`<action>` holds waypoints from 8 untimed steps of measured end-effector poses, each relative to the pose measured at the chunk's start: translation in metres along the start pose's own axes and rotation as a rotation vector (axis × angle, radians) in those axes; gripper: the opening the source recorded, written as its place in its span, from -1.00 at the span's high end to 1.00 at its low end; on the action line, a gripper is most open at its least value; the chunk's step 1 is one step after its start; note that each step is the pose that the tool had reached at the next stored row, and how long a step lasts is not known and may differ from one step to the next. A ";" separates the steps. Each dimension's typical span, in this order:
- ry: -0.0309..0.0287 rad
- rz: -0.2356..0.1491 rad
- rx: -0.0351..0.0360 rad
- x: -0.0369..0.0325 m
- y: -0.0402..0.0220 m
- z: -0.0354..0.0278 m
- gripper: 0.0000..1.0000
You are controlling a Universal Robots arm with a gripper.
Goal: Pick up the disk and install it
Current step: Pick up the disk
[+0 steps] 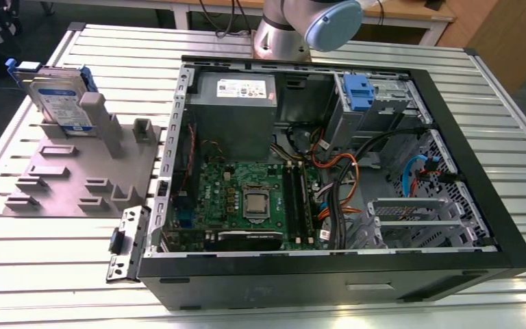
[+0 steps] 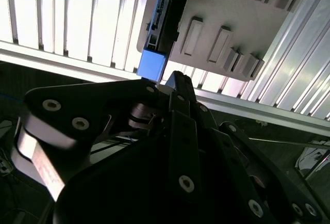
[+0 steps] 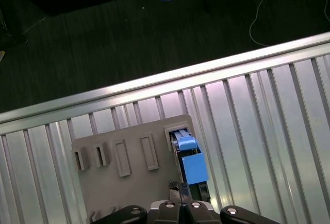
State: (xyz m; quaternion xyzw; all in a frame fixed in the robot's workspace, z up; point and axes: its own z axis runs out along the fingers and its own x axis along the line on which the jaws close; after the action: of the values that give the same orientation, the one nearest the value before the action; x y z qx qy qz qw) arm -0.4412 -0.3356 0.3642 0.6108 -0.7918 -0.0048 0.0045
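Your claw [image 2: 174, 84], black metal linkage, hangs over the ribbed aluminium table [image 1: 501, 137]. It's shut. Judgement: it has hold of nothing, since in the exterior view nothing touches the disk.

The disk [image 1: 55, 96] is a flat silver-metal hard drive with a white-and-blue label and blue plastic side rails. It stands on edge in a slot of the grey moulded fixture plate [image 1: 71, 175]. From the claw it's straight ahead along the approach line and apart from it. Its blue rail end [image 3: 194, 166] faces the claw. In the second wrist view that blue end sits just past the claw's tip, but I read that as line of sight, not contact.

The open black computer case [image 1: 336, 281] is off to the side of the claw, well apart, past the fixture plate. Inside it are the grey power-supply box [image 1: 233, 89] and the metal drive cage with a small blue plastic latch tab [image 1: 358, 92]. I see no labelled drive seated in that cage.

Progress: early. The claw is lined up on the disk and that's all. The pick is not yet made, the disk sits fully in its holder, and the whole install into the case is left.
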 end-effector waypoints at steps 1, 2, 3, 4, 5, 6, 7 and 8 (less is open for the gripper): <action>0.0000 0.000 0.0000 0.0000 0.0000 0.0000 0.79; 0.0000 0.000 0.0000 0.0000 0.0000 0.0000 0.79; 0.0000 0.000 0.0000 0.0000 0.0000 0.0000 0.79; 0.0000 0.000 -0.0001 0.0000 0.0000 0.0000 0.79; 0.0000 0.000 0.0000 0.0000 0.0000 0.0000 0.79; 0.0000 -0.001 0.0000 0.0000 0.0000 0.0000 0.79; 0.0001 -0.003 -0.0001 0.0000 0.0000 0.0000 0.79; 0.0002 -0.008 -0.0001 0.0000 0.0000 0.0002 0.79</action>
State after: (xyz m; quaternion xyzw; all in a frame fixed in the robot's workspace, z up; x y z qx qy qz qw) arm -0.4411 -0.3356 0.3641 0.6141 -0.7892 -0.0048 0.0045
